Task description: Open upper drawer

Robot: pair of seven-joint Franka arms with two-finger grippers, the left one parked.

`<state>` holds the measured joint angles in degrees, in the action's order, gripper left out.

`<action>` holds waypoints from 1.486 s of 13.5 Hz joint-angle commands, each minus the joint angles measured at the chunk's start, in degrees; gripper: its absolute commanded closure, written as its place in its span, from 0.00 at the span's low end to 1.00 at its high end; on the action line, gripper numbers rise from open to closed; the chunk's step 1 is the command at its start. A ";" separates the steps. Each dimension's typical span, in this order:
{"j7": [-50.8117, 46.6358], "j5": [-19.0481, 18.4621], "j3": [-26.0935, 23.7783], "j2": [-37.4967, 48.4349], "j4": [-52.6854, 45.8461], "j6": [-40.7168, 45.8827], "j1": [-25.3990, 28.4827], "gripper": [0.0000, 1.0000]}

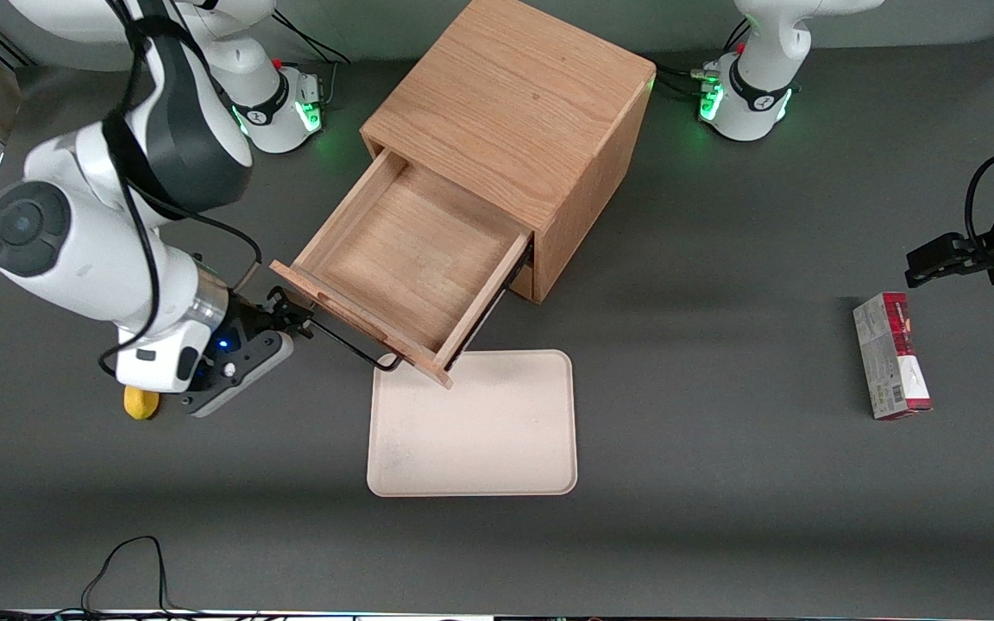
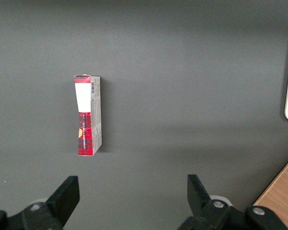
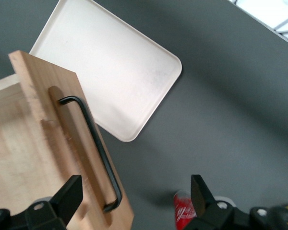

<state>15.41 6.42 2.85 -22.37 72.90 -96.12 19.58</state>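
The upper drawer (image 1: 411, 259) of the light oak cabinet (image 1: 514, 112) is pulled far out and its shallow box is empty. Its thin black bar handle (image 1: 350, 345) runs along the drawer front, which also shows in the right wrist view (image 3: 48, 139) with the handle (image 3: 98, 148). My right gripper (image 1: 292, 321) is open at the end of the handle toward the working arm's end of the table. In the right wrist view the gripper (image 3: 134, 196) has its fingers wide apart with the handle's end between them, touching neither. The lower drawer is hidden under the upper one.
A cream tray (image 1: 471, 423) lies flat on the table in front of the open drawer, partly under its corner; it also shows in the right wrist view (image 3: 110, 67). A red can (image 3: 182, 208) and a yellow object (image 1: 141, 403) sit by my gripper. A red-and-white box (image 1: 890, 354) lies toward the parked arm's end.
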 commanded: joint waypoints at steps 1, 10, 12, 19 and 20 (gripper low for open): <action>-6.16 -0.71 1.88 2.93 -2.06 7.06 0.11 0.00; -13.74 -3.17 6.82 16.20 8.56 11.14 -7.43 0.00; -13.66 -3.26 5.94 19.19 12.34 9.02 -9.99 0.00; -18.05 -7.21 -0.66 20.17 13.24 8.84 -18.08 0.00; -17.44 -7.21 -0.48 20.00 13.15 8.75 -18.08 0.00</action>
<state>-1.30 0.48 3.38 -3.41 84.76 -86.60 2.33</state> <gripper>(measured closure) 0.000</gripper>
